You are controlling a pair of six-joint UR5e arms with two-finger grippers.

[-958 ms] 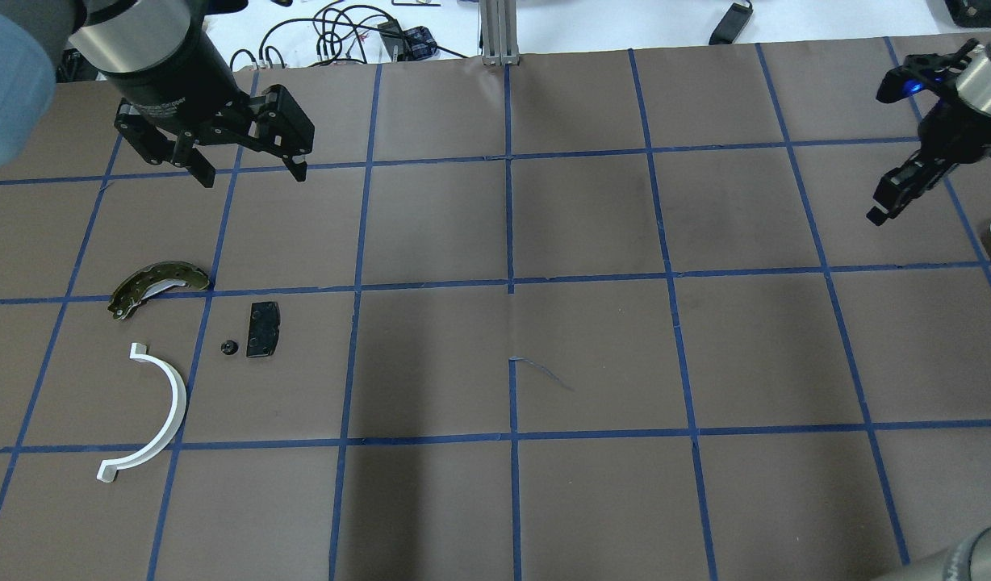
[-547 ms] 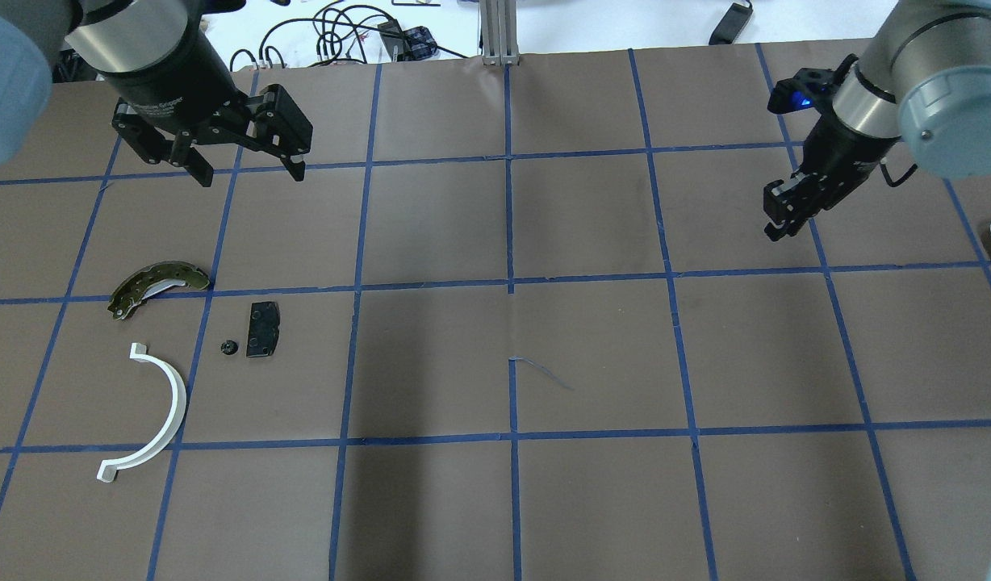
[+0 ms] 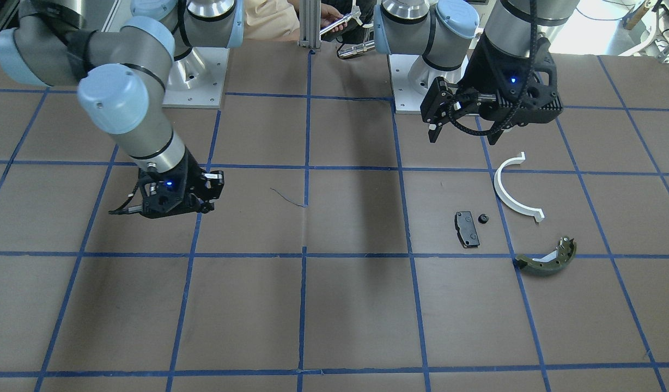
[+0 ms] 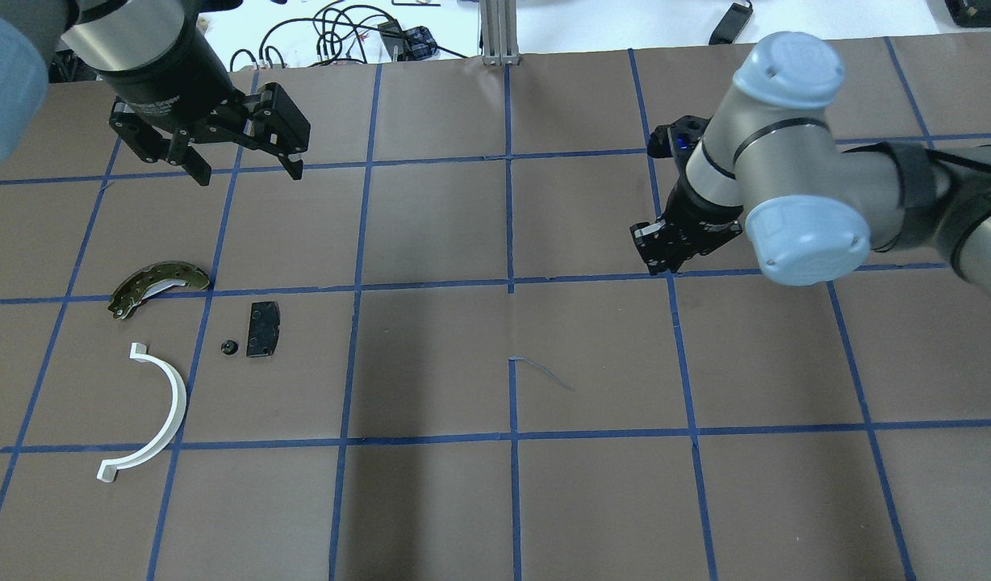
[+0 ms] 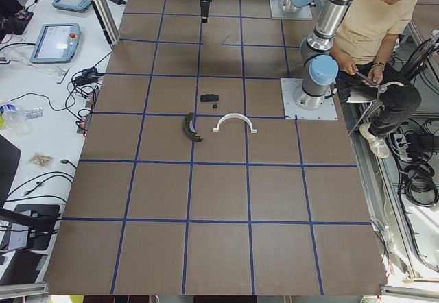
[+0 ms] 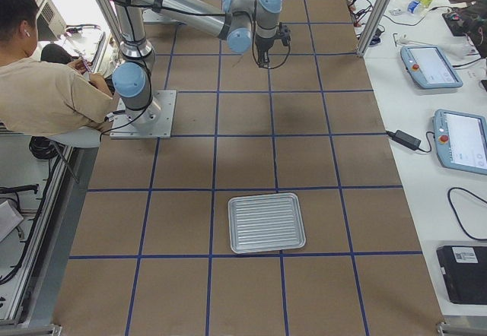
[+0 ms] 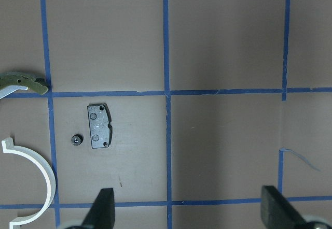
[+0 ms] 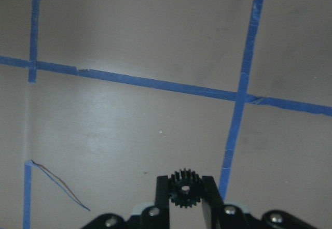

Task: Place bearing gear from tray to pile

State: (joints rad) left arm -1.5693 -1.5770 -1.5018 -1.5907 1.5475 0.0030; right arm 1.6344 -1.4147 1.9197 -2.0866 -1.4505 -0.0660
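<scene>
I see the bearing gear (image 8: pixel 184 187) in the right wrist view: a small black toothed wheel with a bore through its middle, pinched between the two fingers of the right end effector (image 4: pixel 655 250). The fingers are drawn in close, the gear's teeth filling the narrow gap between them. From overhead, that end effector hangs over the tabletop (image 4: pixel 592 484) just right of the centre tape line, beside a crossing of the blue tape.

The pile (image 3: pixel 467 228) lies well apart from it, on the robot's left side. It holds a black rectangular brake pad (image 4: pixel 263 328) lying flat, a second small black cog (image 4: pixel 228 347) just beside the pad, a white half-ring (image 4: pixel 175 395) with its opening turned away from the pad, and an olive-green brake shoe (image 4: pixel 173 273) with a white inner face, one tip on a tape line. None of these parts touch one another.

The left end effector (image 4: pixel 248 174) hovers beyond the pile with its fingers spread wide and nothing between them.

The ribbed metal tray (image 6: pixel 266 222) sits at the robot's right end of the tabletop, far from the right arm. I cannot make out any parts on it.
</scene>
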